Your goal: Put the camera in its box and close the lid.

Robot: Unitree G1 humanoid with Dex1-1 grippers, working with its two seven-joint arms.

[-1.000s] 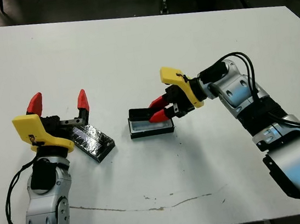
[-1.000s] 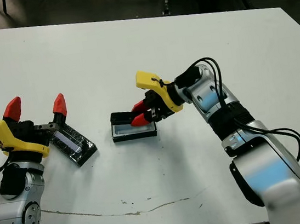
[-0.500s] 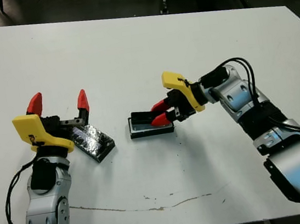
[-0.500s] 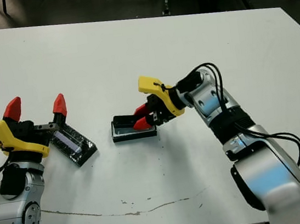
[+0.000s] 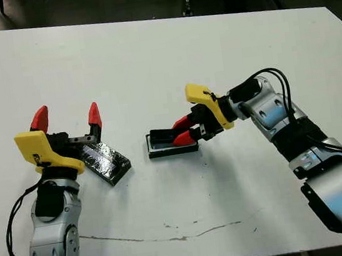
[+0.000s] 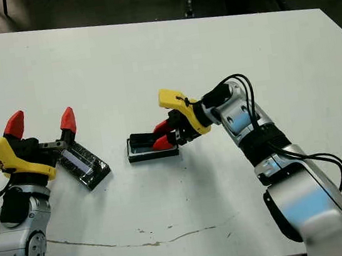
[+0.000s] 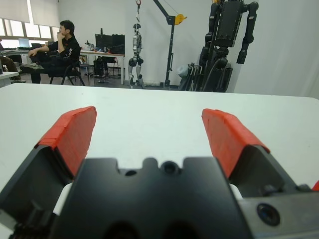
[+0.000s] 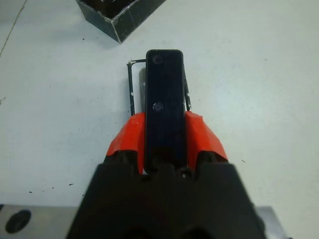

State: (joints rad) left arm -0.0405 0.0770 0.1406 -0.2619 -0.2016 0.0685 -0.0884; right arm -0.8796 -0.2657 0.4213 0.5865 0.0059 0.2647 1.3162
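We hold the camera (image 8: 165, 104) in the right gripper (image 5: 184, 131), whose fingers are clamped on its two long sides. The camera lies nearly flat, directly above the box (image 5: 172, 145), which sits near the middle of the table (image 5: 167, 52), closer to the front edge than the back. In the right wrist view, the camera's long axis runs parallel to the box's long axis, and the box outline shows just beyond the camera on both sides. We judge that a short descent would seat it.

The lid (image 5: 105, 162) lies toward the left edge, close to the box. The left gripper (image 5: 68, 119) stands beside the lid, its fingers spread wide and empty.
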